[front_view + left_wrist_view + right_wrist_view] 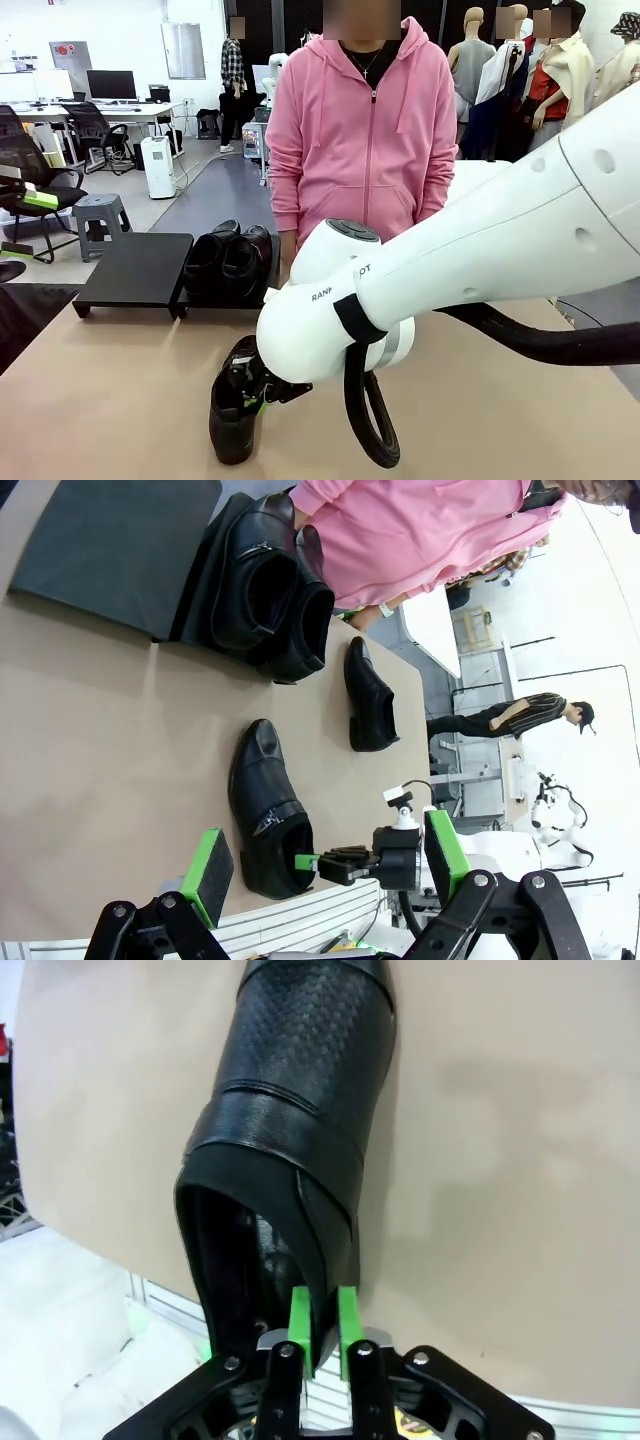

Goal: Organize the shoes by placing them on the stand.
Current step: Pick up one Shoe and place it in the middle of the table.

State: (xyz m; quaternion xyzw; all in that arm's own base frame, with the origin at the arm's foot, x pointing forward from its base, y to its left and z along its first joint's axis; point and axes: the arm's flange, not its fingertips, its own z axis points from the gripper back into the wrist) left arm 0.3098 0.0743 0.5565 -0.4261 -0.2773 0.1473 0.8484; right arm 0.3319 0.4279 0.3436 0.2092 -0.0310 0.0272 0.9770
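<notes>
Gripping shoe [300, 1090] by heel wall: right pincer [324, 1305] pads nearly together, leather between them. Left pincer [328, 865] wide apart, holding nothing. Shoe sits at near table [120, 400] edge; lifted or resting, cannot tell. Stand [135, 268] far left: pair [232, 262] on right platform, left platform bare.

Judgement: thin rim pinch, so toe may sag. Open right pincer, leave shoe on table, move away.

Left wrist view shows fourth shoe [368, 695] on table near person; front view has my arm across that spot. Right wrist view gives pad contact.

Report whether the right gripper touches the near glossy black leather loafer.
Touching. Right wrist view: green pads of the right gripper pinch the heel rim of the loafer, no gap.
</notes>
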